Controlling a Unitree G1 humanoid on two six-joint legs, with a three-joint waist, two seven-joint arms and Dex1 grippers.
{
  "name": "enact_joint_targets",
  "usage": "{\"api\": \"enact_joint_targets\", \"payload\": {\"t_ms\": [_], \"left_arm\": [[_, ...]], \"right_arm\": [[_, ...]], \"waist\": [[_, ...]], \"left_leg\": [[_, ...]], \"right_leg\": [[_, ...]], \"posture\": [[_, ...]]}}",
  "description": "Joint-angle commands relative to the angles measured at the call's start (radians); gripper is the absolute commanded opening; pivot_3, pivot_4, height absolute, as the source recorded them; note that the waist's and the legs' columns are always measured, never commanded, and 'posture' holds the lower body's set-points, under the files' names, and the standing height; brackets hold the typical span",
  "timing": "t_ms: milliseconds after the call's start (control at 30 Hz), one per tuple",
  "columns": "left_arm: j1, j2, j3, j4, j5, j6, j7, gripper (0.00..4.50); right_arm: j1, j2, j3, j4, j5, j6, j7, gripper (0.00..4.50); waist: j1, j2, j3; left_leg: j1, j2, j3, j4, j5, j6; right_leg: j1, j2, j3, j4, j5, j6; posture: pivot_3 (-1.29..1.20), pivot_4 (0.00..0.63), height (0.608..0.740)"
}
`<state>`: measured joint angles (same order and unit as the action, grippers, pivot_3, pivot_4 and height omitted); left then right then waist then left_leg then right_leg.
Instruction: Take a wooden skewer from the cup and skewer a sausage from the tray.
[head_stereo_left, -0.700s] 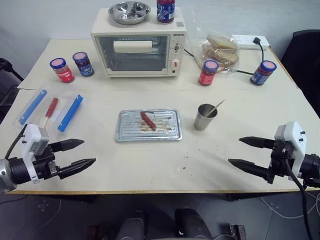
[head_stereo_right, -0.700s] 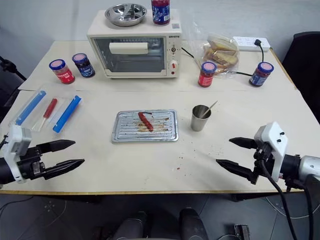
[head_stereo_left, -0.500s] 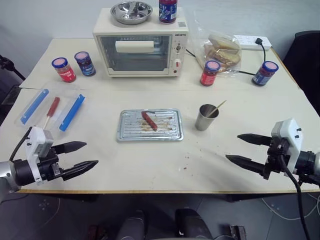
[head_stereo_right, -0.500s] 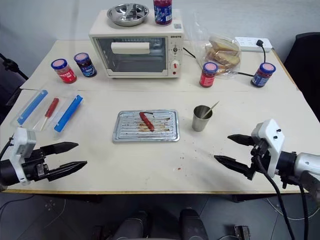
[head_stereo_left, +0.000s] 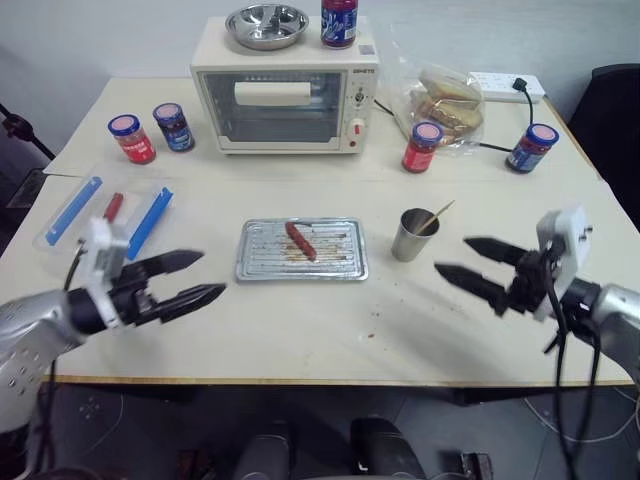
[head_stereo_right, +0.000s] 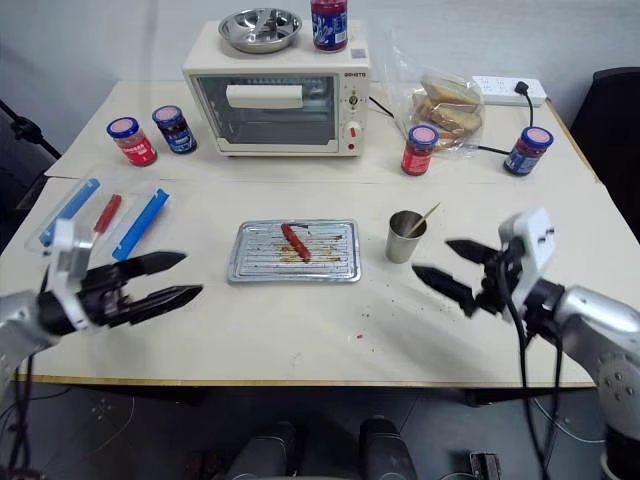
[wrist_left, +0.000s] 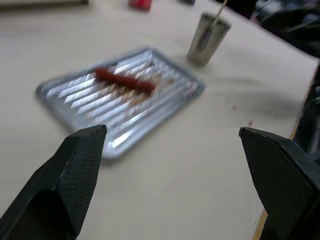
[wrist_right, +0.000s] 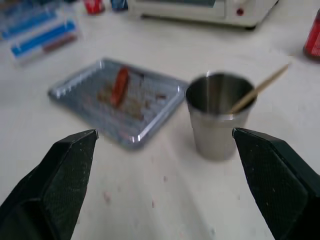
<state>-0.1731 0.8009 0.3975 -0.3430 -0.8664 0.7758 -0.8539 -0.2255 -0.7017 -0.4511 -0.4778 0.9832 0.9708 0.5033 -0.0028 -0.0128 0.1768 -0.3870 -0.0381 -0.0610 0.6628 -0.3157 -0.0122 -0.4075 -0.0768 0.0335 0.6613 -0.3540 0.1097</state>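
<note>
**Operator:** Pale tabletop (head_stereo_left: 300, 330) runs wide in front of me, with a bare strip along its near edge between my two arms. Behind that strip the tray (head_stereo_left: 302, 250) lies flat at the middle, long sides parallel to the near edge. To its right stands the cup (head_stereo_left: 411, 235), upright, near the tray but apart from it.

**Partner:** Where are your grippers?

**Operator:** My left gripper (head_stereo_left: 200, 277) hangs over the near left of the table, fingers spread wide with nothing between them, pointing toward the tray. My right gripper (head_stereo_left: 465, 262) is over the near right, jaws also wide apart and empty, tips aimed at the cup and close to it without touching.

**Partner:** And the task pieces?

**Operator:** One sausage (head_stereo_left: 299, 240) lies on the ribbed bottom of the tray, near its middle, long axis slanting from far-left to near-right. One wooden skewer (wrist_right: 259, 89) stands in the cup, leaning on the rim, its upper end pointing up and away to the right.

**Partner:** Anything crowding the edges?

**Operator:** A clear blue-edged box with a skewered sausage sits at the far left, just behind my left gripper. A toaster oven (head_stereo_left: 287, 93) and jars (head_stereo_left: 153, 132) line the back, well apart from the tray.
</note>
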Motion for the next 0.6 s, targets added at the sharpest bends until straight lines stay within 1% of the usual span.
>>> {"api": "enact_joint_targets", "payload": {"t_ms": [33, 133, 233, 333, 500, 600], "left_arm": [[-0.141, -0.045, -0.070, 0.017, -0.073, 0.041, 0.017, 4.48], [-0.245, -0.082, -0.149, 0.024, -0.082, 0.064, -0.006, 4.48], [-0.326, -0.101, -0.228, 0.028, -0.071, 0.067, -0.048, 4.48], [-0.395, -0.127, -0.272, 0.037, -0.075, 0.074, -0.061, 4.48], [-0.421, -0.142, -0.317, 0.035, -0.047, 0.056, -0.093, 4.48], [-0.423, -0.145, -0.329, 0.039, -0.033, 0.047, -0.101, 4.50]], "right_arm": [[-0.091, 0.052, -0.031, 0.046, 0.097, 0.044, -0.140, 4.50], [-0.156, 0.090, -0.009, 0.094, 0.101, 0.056, -0.220, 4.50], [-0.184, 0.100, 0.035, 0.129, 0.050, 0.053, -0.260, 4.50], [-0.208, 0.129, 0.052, 0.160, 0.041, 0.038, -0.287, 4.50], [-0.247, 0.175, 0.091, 0.208, -0.009, 0.004, -0.305, 4.50], [-0.266, 0.196, 0.107, 0.238, -0.042, -0.018, -0.303, 4.02]], "waist": [[0.000, 0.000, 0.000], [-0.002, 0.000, 0.000], [-0.005, 0.000, 0.000], [-0.009, 0.000, 0.000], [-0.026, 0.000, 0.000], [-0.028, 0.000, 0.000]], "left_leg": [[-0.001, 0.000, 0.000, 0.000, 0.000, 0.000], [-0.003, -0.001, 0.000, 0.001, 0.000, 0.000], [-0.003, -0.001, 0.000, 0.001, 0.000, 0.000], [-0.003, -0.001, 0.000, 0.001, 0.000, 0.000], [-0.002, -0.001, 0.000, 0.001, 0.000, 0.000], [-0.002, 0.000, 0.000, 0.001, 0.000, 0.000]], "right_leg": [[-0.001, 0.000, 0.000, 0.000, 0.000, 0.000], [-0.002, 0.000, -0.001, 0.001, 0.000, 0.000], [-0.002, 0.000, 0.000, 0.002, 0.000, 0.000], [-0.002, 0.000, 0.000, 0.002, 0.000, 0.000], [-0.003, 0.001, 0.000, 0.002, 0.000, 0.000], [-0.003, 0.001, 0.000, 0.003, 0.000, 0.000]], "posture": [[0.00, 0.150, 0.740], [0.00, 0.150, 0.740], [0.00, 0.150, 0.740], [0.00, 0.150, 0.740], [0.00, 0.150, 0.740], [0.00, 0.150, 0.740]]}}
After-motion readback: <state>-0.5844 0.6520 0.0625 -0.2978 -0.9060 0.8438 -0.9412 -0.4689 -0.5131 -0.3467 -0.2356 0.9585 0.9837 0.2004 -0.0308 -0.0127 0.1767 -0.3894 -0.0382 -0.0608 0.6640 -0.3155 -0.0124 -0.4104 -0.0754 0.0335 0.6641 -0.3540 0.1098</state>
